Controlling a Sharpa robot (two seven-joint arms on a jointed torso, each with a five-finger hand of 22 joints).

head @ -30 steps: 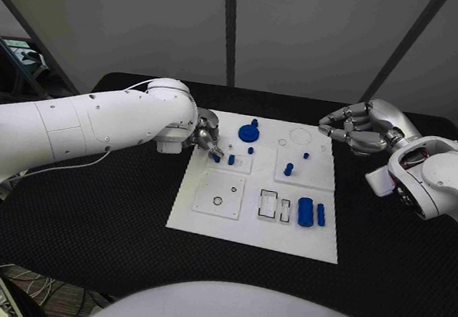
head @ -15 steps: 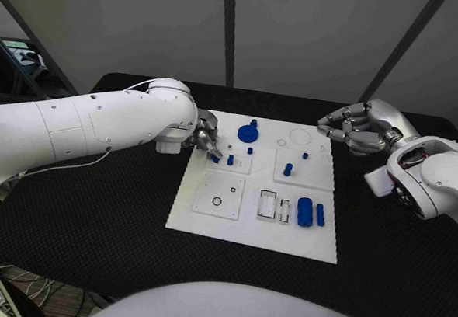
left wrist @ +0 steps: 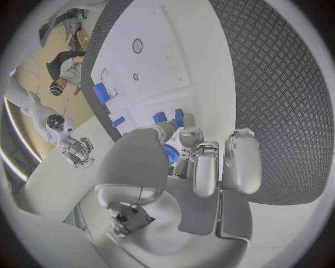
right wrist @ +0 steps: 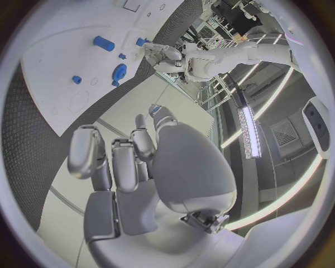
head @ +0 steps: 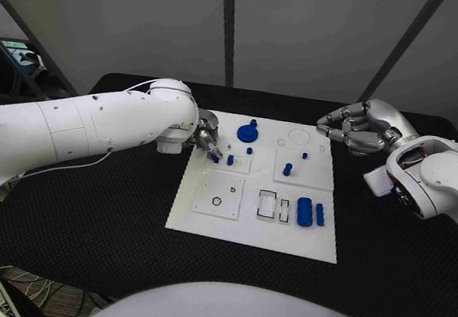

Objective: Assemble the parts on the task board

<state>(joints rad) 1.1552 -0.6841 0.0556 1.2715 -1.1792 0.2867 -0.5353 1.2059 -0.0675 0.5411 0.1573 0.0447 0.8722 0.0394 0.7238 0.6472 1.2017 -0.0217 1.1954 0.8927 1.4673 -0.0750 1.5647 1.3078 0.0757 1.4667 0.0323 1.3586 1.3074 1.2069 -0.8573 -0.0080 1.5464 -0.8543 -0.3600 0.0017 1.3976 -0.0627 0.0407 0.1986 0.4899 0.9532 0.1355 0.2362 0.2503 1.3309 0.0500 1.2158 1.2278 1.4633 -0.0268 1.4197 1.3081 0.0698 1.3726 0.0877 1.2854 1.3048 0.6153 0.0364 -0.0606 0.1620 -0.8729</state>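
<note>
The white task board (head: 245, 227) lies mid-table. At its far left edge my left hand (head: 205, 138) has its fingers curled down, tips at two short blue pegs (head: 216, 158) (left wrist: 178, 116). A blue patch (left wrist: 171, 154) shows between thumb and fingers; I cannot tell whether it is a held part. A blue disc with a knob (head: 247, 134) (right wrist: 120, 71) sits just right of that hand. Small pegs (head: 288, 168) stand further right. Two blue cylinders (head: 306, 212) lie in the near right area. My right hand (head: 352, 127) (right wrist: 133, 162) hovers off the far right corner, fingers curled in on nothing.
The black textured table (head: 88, 204) surrounds the board on all sides. White recessed slots (head: 267, 204) and a small ring (head: 217, 201) sit on the board's near half. My left arm (head: 75, 128) crosses the table's far left.
The right hand has not moved. The left hand and the parts on the board stay where they were.
</note>
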